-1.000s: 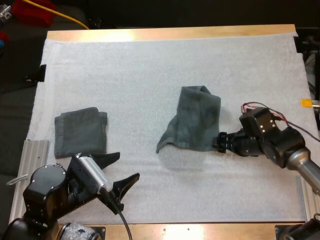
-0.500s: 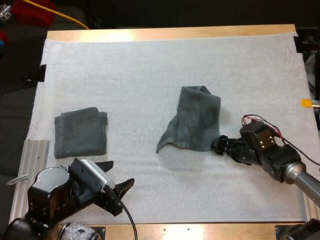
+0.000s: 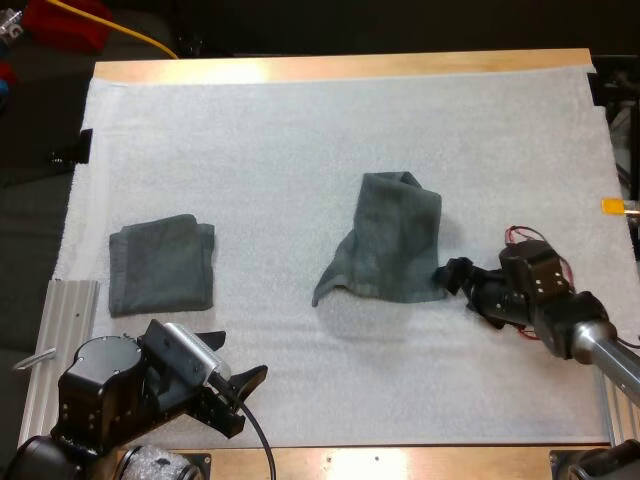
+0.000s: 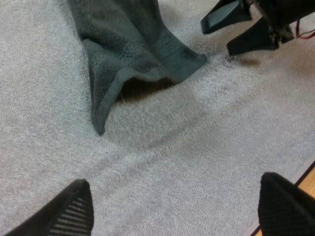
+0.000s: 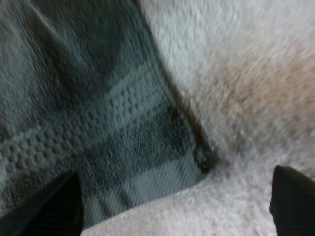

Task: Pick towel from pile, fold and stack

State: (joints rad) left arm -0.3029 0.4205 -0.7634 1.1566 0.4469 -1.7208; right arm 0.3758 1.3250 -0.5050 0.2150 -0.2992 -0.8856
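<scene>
The white mat point(image 3: 300, 150) carries the crumpled towel point(image 3: 390, 240), with the folded towel point(image 3: 160, 263) well to its left. Our right gripper point(image 3: 447, 275) sits at the crumpled towel's near right corner, fingers apart and empty. Our left gripper point(image 3: 246, 354), also spread and empty, hangs well apart from it. We judge pickup is under way, and next we pinch that corner.

Ribbed cloth towel point(image 3: 390, 240), fuzzy matt wht mat point(image 3: 300, 140)

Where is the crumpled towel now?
High view: the crumpled towel lies just right of the mat centre, its corner by the right hand; folded towel far left.
</scene>
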